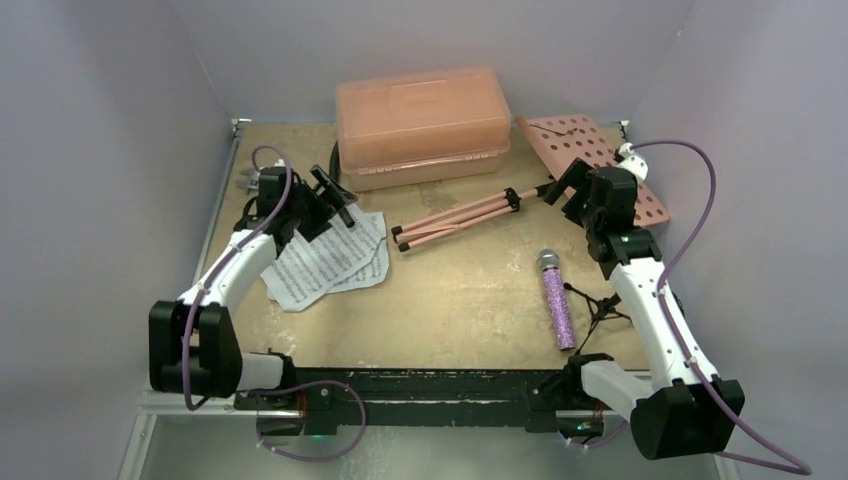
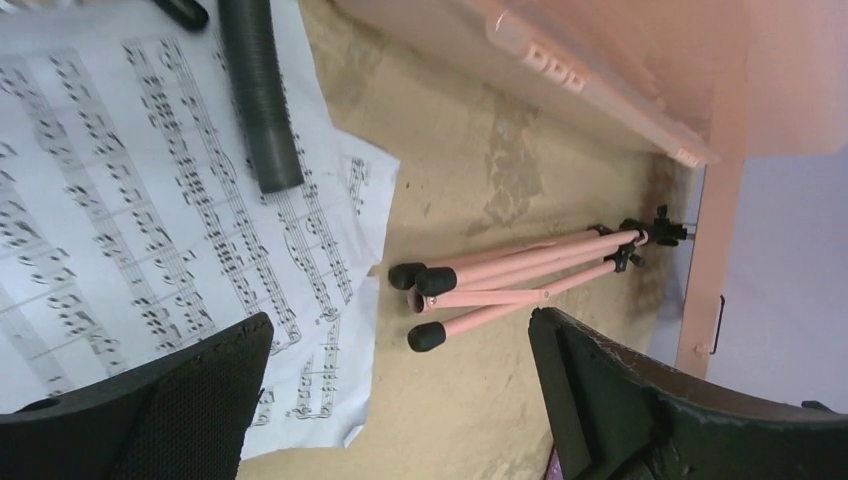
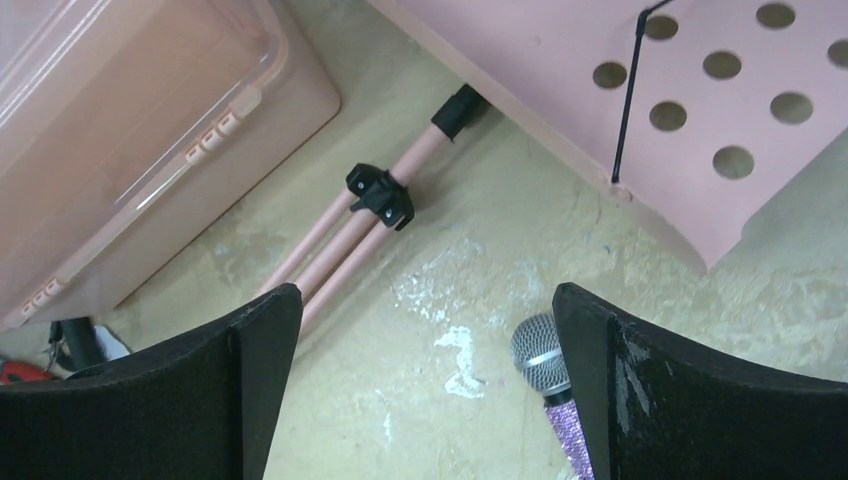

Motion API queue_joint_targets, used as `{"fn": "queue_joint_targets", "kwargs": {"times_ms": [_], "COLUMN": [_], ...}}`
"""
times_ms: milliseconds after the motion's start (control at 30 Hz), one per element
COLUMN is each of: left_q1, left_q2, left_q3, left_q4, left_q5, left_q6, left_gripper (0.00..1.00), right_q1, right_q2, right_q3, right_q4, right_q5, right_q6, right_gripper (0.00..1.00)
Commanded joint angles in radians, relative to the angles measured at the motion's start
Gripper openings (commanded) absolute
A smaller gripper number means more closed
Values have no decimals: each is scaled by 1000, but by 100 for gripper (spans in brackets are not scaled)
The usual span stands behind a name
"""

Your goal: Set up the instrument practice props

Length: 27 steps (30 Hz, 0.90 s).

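**A:** Where is the pink perforated music stand (image 1: 598, 158)?

**B:** It lies flat on the worktop (image 1: 470, 310). Its tray is at the far right corner, and its folded tripod legs (image 1: 455, 222) point left toward the white sheet-music pages (image 1: 325, 262). The pink translucent plastic box (image 1: 422, 120) sits just behind the legs.

**A:** And the microphone?

**B:** The purple glittery microphone (image 1: 557, 300) lies near the front right with its grey head pointing away from the arms. The small black tripod mic stand (image 1: 598, 306) lies just beside it, on its right.

**A:** What about the end effectors?

**B:** The left end effector (image 2: 400, 318) hangs over the far edge of the pages. Its fingers are spread wide with nothing between them. The right end effector (image 3: 425, 300) is also spread and empty. It sits above the spot where the legs meet the tray, and its wrist view shows the microphone's head at the lower edge.
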Motion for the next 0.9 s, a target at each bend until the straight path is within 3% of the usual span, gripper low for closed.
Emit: {"fn": "queue_joint_targets", "kwargs": {"times_ms": [0,233,533,867], "left_q1": [-57,-276,-525,-680], "left_q2": [92,397,716,854], "left_q3": [39,387,873,1035], "left_q4": [103,-187,-540,-610], "left_q5": [102,47,-256,-376], "left_q6": [-71,172,507,708], "left_gripper": [99,92,91,92], "right_q1": [2,2,-1,-18], "right_q2": [-25,-3,106,219], "right_q3": [-15,1,67,144], "right_q4": [-38,-43,-62,-74], "right_q5": [-56,-111,-265,-387], "right_q6": [55,32,57,115], "right_gripper": [98,98,98,98]}}
